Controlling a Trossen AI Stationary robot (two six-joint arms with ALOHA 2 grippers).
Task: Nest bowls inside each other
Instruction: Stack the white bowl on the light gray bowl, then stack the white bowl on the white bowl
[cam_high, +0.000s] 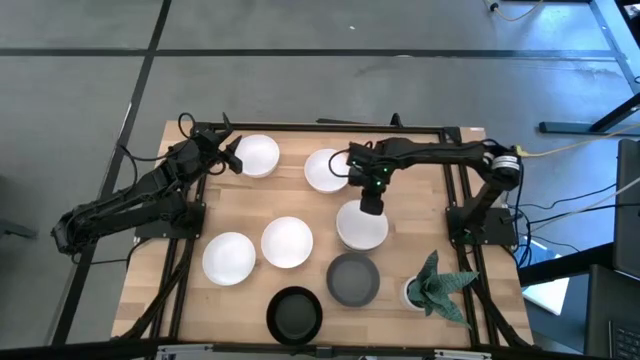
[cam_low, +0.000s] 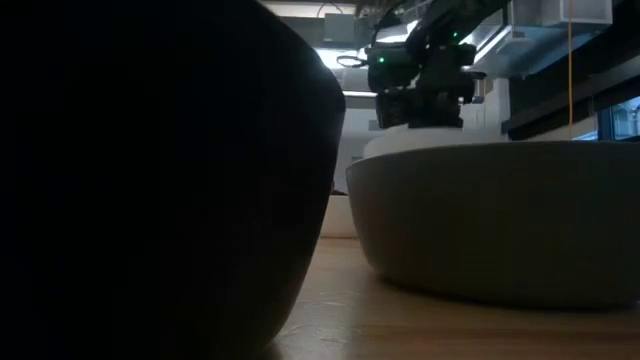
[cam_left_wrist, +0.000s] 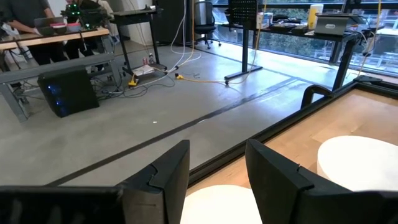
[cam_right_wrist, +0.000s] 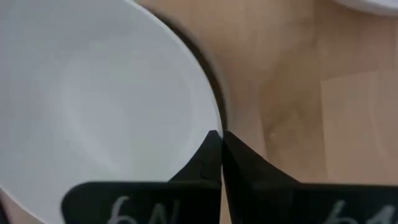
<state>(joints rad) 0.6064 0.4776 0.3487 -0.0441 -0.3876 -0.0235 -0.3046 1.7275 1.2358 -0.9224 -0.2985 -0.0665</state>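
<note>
Gripping white bowl, right fingers, marking unreadable.

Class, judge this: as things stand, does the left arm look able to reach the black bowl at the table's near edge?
Probably, but not directly: the left gripper sits at the far side, and two white bowls lie between it and the black bowl.

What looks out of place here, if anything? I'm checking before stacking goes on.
Nothing stands out. All visible bowls except the one in the right gripper sit upright on the table, and the potted plant stands upright. The right gripper is shut on a white bowl at its rim; the left gripper waits open by another white bowl.
</note>
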